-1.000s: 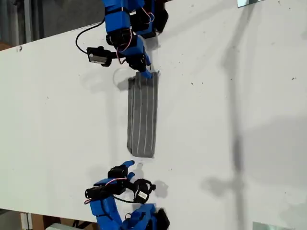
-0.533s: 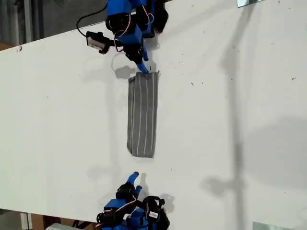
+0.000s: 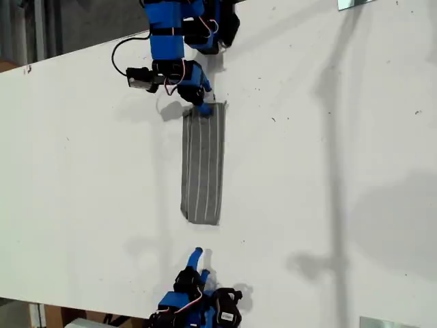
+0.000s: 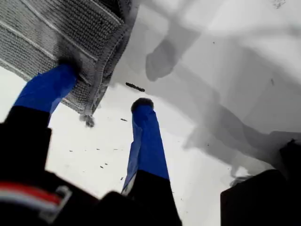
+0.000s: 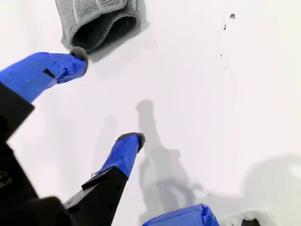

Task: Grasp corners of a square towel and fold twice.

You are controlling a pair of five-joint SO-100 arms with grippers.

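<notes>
Looking at the towel [image 3: 203,164]: folded into a narrow strip, lying flat near the middle of the white table [image 3: 328,205], slightly toward the exterior view's left. Long axis running from the exterior view's top to its bottom, with the white stripes along that same line and one short end pointing at each arm. Probably laid this way so that each arm can reach an end for the second fold, which appears not yet done. At the strip's top end in the exterior view, working with my first gripper [image 3: 203,106]: jaws spread, one finger pressed down on the cloth just inside a corner [image 4: 87,117], the other resting on bare table beside the hem, so nothing pinched between them. Seems placed to straddle the edge, ready to close on that corner. Beyond the opposite end, near the exterior view's bottom edge, keeping my second gripper [image 3: 196,254] apart from the cloth: jaws released, gripping nothing, bare table between the fingertips. Seen from its wrist view, facing the rounded, layered short end of the strip, so apparently lined up for an approach along the length.
</notes>
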